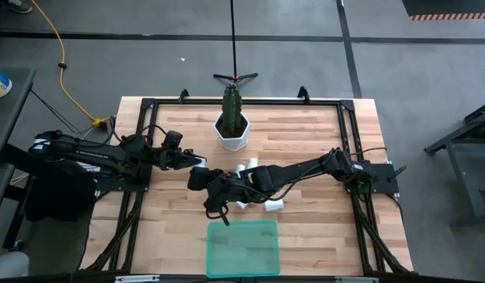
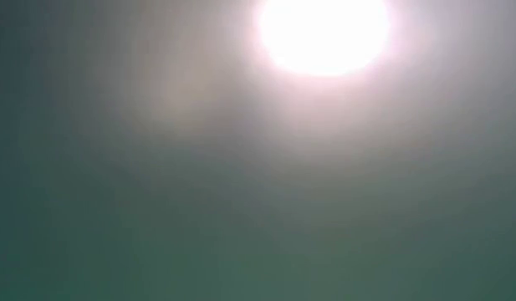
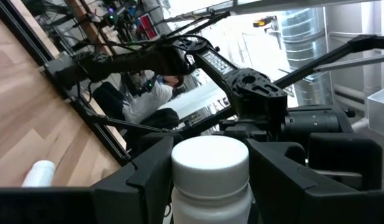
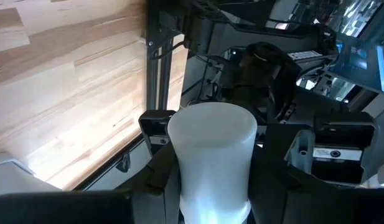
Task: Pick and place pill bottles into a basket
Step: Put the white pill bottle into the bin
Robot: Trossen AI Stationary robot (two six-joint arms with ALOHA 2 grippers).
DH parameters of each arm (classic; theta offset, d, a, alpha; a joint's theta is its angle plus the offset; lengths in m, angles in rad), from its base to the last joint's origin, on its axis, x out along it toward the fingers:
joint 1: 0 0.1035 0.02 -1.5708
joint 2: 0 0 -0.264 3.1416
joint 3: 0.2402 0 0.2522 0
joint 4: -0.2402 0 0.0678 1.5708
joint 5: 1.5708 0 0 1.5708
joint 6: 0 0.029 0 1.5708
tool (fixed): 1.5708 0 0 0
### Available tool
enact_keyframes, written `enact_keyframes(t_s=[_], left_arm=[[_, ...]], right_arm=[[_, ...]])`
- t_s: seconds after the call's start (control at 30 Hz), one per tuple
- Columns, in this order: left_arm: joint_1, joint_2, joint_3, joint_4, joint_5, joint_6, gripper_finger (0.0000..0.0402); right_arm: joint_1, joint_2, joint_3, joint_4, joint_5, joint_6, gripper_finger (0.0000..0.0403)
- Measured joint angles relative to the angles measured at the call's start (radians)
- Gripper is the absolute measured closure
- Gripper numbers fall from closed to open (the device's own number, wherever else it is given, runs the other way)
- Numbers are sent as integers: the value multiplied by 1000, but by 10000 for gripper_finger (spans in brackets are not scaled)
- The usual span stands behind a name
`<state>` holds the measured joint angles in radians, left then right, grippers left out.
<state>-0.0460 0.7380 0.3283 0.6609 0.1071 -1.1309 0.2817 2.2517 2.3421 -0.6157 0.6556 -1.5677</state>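
1. Gripping a pill bottle [image 4: 210, 155] by its sides, the right gripper [image 1: 216, 194] is clamped on it above mid-table.
2. Facing it nose to nose is the left gripper [image 3: 210, 186]. The same bottle's cap sits between its fingers, but I cannot tell whether they pinch it.
3. Loose bottles [image 1: 248, 167] lie behind the right gripper, under its arm, and one more [image 1: 273, 205] lies beside that arm.
4. The basket [image 1: 242, 248] sits just in front of the grippers, and the plant pot [image 1: 231, 132] stands well behind them.
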Motion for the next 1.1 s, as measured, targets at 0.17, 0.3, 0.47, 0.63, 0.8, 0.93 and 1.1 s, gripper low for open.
enact_keyframes(t_s=[0.17,0.3,0.47,0.63,0.8,0.93,1.1], left_arm=[[0,0,0,18,-8,4,177],[0,0,-1,24,-11,0,207],[0,0,-1,27,-11,16,208],[0,0,-1,29,-11,40,208],[0,0,-1,31,-10,64,208],[-1,-2,0,45,-1,100,208],[-1,-3,1,76,9,122,208]], right_arm=[[0,0,0,2,-2,3,274],[0,0,0,0,0,7,281],[0,0,0,0,0,11,281],[0,0,0,-1,0,11,281],[0,0,0,6,-2,32,273],[0,0,-1,53,-10,81,219],[-1,0,-2,110,14,153,179]])
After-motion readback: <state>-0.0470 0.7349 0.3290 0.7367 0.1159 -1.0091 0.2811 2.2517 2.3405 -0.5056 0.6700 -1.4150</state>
